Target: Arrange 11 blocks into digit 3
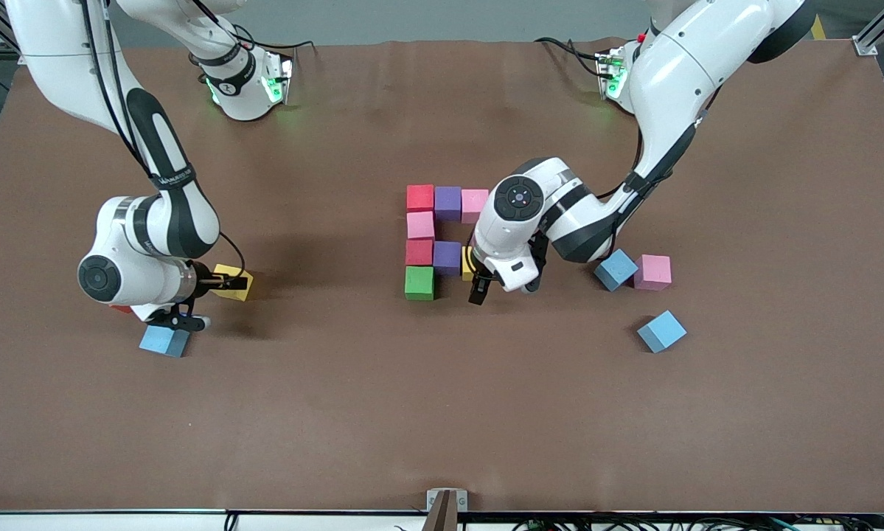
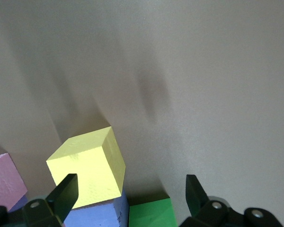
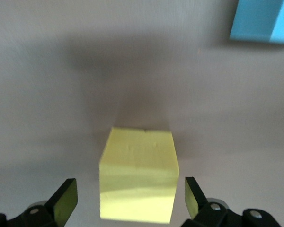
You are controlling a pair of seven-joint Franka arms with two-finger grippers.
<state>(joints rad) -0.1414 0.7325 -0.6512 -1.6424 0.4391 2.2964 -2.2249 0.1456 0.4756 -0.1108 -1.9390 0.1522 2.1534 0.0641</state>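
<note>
- Left claw (image 1: 484, 287), fingers spread and empty, hangs just over the yellow block (image 2: 87, 168) lying against the purple block (image 1: 447, 257), judged just placed as the middle bar's end.
- Right claw (image 3: 128, 201), likewise wide and empty, straddles a second yellow block (image 3: 138, 174) toward the right arm's end, apparently for pickup.
- The partial digit (image 1: 420, 240) runs its long axis toward the camera; cubes themselves have none.
</note>
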